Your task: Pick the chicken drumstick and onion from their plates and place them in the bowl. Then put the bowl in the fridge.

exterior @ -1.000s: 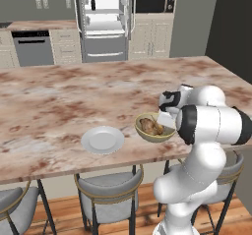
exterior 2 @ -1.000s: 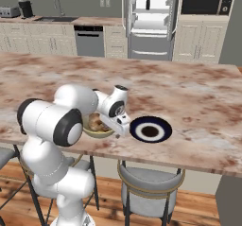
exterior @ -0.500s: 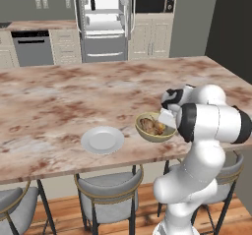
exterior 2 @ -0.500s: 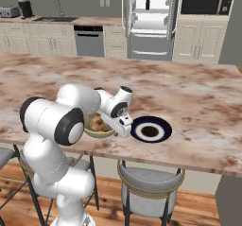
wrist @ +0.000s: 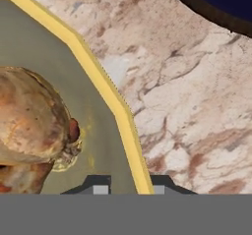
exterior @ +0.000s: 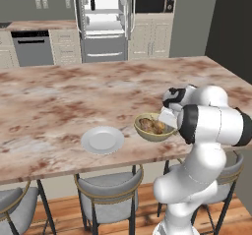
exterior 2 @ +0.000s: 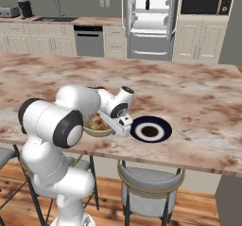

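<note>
Claw (wrist: 129, 189) pinching bowl (exterior: 150, 133) rim, food inside; no readable writing anywhere.

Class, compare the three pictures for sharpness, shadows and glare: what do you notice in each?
Left base view: even light, no visible shadow under the bowl. Right base view: crisp, no glare on the fridge. Hand view: close-up looks blocky, the bowl's rim faceted.

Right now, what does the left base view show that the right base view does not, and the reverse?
Left base view alone: a plain white round plate, bare, left of the bowl. Right base view alone: a dark blue round plate with a pale ring and dark centre, right of the bowl. Both: the olive-tan bowl with a yellowish rim holding brown food, the end effector at its rim, the marbled counter and the open steel fridge.
</note>
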Motion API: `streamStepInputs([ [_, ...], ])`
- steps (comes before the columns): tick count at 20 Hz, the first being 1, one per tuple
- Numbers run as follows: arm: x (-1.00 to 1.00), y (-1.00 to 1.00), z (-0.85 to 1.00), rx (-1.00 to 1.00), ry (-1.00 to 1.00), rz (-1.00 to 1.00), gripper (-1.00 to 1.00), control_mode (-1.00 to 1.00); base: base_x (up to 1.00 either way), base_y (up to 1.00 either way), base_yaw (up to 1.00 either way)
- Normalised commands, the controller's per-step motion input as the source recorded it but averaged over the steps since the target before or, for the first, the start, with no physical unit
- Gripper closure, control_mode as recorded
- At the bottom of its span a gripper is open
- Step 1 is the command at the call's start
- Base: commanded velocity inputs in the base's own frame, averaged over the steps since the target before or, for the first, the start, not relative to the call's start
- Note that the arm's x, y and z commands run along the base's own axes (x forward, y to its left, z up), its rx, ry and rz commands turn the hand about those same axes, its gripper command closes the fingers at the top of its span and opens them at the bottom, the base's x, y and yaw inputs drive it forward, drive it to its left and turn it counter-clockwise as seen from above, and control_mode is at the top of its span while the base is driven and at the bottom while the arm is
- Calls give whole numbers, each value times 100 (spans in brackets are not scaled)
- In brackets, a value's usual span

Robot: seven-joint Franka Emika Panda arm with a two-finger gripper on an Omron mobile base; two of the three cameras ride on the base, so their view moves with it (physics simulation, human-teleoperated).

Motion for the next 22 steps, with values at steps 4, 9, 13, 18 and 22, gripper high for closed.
streamStepInputs([
  [4,-28,-4,23,0,-13,0,100,-100,0,0,0],
  [9,-42,-8,35,0,-9,0,100,-100,0,0,0],
  [13,-42,-15,36,0,0,-1,100,-100,0,0,0],
  [18,-43,-8,43,0,2,-3,100,-100,0,0,0],
  [22,-43,-3,42,3,1,-5,100,-100,0,0,0],
])
